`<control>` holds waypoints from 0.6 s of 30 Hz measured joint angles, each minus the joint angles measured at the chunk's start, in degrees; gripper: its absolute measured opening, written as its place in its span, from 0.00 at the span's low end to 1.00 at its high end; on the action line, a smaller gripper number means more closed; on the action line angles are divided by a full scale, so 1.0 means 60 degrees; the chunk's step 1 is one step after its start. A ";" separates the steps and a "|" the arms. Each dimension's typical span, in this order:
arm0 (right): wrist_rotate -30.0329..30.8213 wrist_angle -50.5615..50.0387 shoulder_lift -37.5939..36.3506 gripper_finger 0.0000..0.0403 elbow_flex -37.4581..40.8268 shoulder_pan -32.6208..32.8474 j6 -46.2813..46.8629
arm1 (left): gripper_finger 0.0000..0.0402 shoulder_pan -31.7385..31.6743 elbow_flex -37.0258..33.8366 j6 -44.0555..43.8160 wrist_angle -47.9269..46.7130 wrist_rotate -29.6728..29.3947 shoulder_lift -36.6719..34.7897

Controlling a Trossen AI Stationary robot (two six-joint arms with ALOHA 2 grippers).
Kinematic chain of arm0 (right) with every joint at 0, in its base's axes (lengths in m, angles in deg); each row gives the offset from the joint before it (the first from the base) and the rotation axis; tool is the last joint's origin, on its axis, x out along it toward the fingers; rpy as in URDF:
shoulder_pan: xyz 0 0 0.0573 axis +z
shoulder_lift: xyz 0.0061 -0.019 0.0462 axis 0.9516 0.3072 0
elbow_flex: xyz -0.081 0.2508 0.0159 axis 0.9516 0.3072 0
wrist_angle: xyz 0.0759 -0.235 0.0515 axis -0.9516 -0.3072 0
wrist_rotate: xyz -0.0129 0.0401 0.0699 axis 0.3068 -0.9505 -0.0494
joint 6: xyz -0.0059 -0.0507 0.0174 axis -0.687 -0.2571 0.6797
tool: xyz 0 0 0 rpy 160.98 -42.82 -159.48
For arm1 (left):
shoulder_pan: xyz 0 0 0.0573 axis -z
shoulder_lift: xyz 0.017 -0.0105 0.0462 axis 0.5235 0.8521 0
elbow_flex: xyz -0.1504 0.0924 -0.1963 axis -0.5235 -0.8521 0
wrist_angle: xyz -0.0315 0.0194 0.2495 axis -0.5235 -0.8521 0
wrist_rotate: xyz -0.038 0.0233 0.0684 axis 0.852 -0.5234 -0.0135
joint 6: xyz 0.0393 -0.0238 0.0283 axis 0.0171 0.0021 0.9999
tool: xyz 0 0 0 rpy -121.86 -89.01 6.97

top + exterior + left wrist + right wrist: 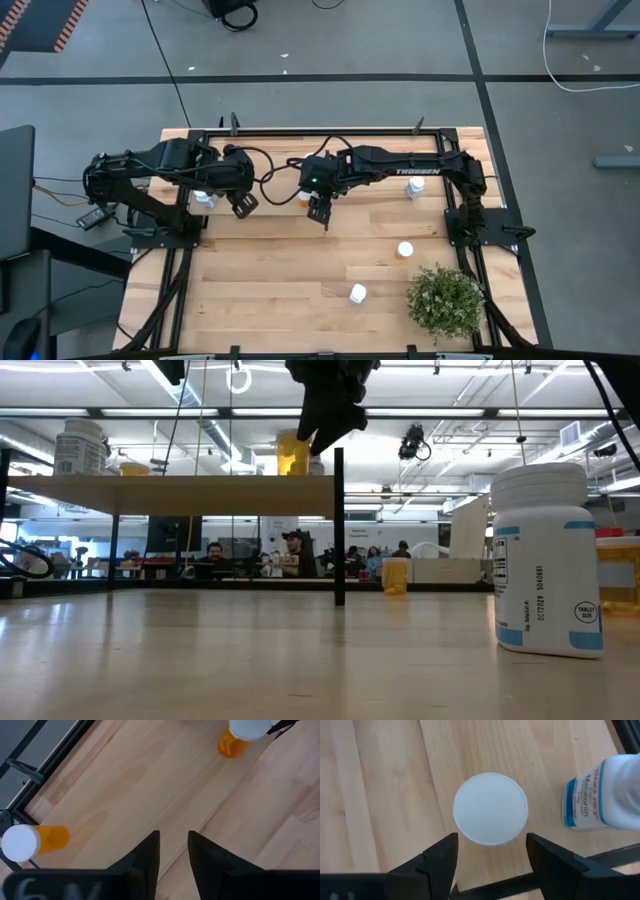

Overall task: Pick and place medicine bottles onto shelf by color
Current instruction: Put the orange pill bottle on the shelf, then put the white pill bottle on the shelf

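Note:
My right gripper (492,857) hangs open over the shelf (170,482). Its fingers stand on either side of a bottle's round white cap (490,808), and no touch shows. In the low view this is the orange bottle (293,455), standing on the shelf beside the black upright (340,530). My left gripper (174,852) hovers to the left of it, fingers a little apart with nothing between them. Below it stand two orange bottles (50,839) (231,742). A white bottle (600,795) with a blue label stands close to the capped one.
On the lower table a white bottle (545,560) stands near the front edge, and an orange one (405,249) stands farther back. A bushy green plant (445,300) fills the near right corner. More white bottles (205,198) (416,186) stand by each arm. People sit in the room beyond.

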 joint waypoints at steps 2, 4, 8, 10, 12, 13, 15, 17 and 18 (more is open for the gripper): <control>-0.0001 -0.0189 -0.0162 0.60 -0.0017 0.0031 0.0113 | 0.27 0.0049 0.0000 0.0000 0.0078 0.0000 0.0004; -0.0004 -0.0247 -0.0401 0.60 -0.0037 0.0044 0.0243 | 0.27 0.0098 0.0000 0.0000 0.0131 -0.0004 0.0004; 0.0016 -0.0655 -0.0834 0.60 -0.0044 0.0044 0.0656 | 0.27 0.0206 0.0000 -0.0010 0.0310 0.0000 0.0004; 0.0192 -0.0767 -0.1091 0.60 -0.0042 0.0037 0.0771 | 0.27 0.0260 0.0000 -0.0056 0.0441 -0.0003 0.0004; 0.0488 -0.0848 -0.1371 0.60 -0.0044 0.0037 0.0927 | 0.27 0.0328 0.0000 -0.0128 0.0523 -0.0004 0.0004; 0.0614 -0.0951 -0.1472 0.60 -0.0040 0.0041 0.1018 | 0.27 0.0386 0.0000 -0.0199 0.0569 -0.0004 0.0004; 0.0699 -0.1055 -0.1750 0.60 -0.0040 0.0031 0.1266 | 0.27 0.0523 0.0000 -0.0251 0.0672 -0.0011 0.0004; 0.0685 -0.1257 -0.1939 0.60 -0.0044 0.0010 0.1569 | 0.27 0.0709 0.0000 -0.0241 0.0820 -0.0007 0.0004; 0.0590 -0.1387 -0.2046 0.60 -0.0044 0.0004 0.1714 | 0.27 0.0806 0.0000 -0.0194 0.0936 -0.0008 0.0004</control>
